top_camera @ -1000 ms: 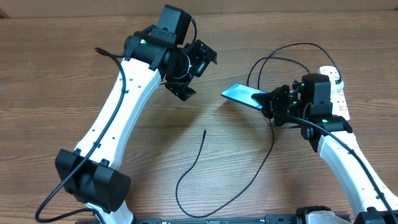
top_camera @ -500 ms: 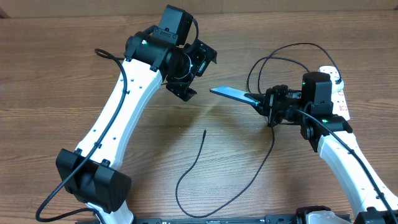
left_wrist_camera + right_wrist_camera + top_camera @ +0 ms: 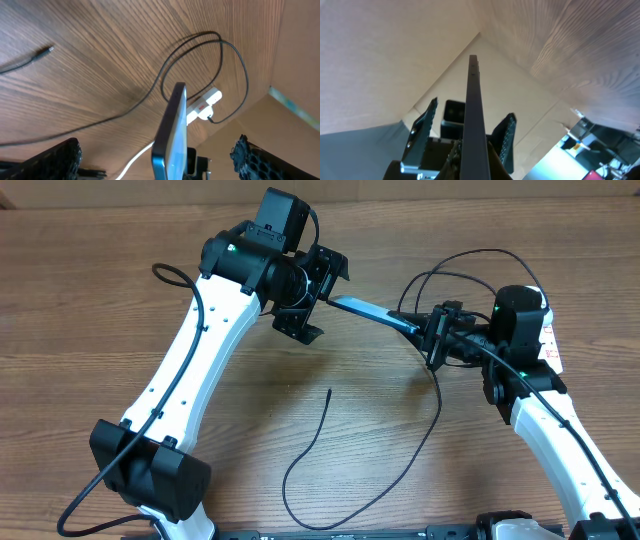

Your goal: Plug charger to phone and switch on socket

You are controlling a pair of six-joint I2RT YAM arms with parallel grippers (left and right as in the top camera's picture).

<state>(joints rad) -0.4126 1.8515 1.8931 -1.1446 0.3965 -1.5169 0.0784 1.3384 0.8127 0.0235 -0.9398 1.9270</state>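
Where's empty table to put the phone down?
Bare wood: left of the white left arm, and between the thin black charger cable and white right arm. Crowded: around the white oblong power strip, with cable loops and the right end effector gripping the slim blue-screened phone.

Power strip (image 3: 550,348): from overhead it's mostly under the right arm, with only a white sliver showing. From the left wrist it's tiny and half behind the phone (image 3: 172,130), so the switch position is unreadable. The phone's lower end is cut off by the bottom edge of that view, and overhead it's buried in the right gripper (image 3: 428,335). The right wrist sees it edge-on, screen hidden. Cable (image 3: 42,52): loose tip blurred, plug end too small to make out. Left gripper's fingers (image 3: 52,162) are clipped at the bottom of the left wrist view.
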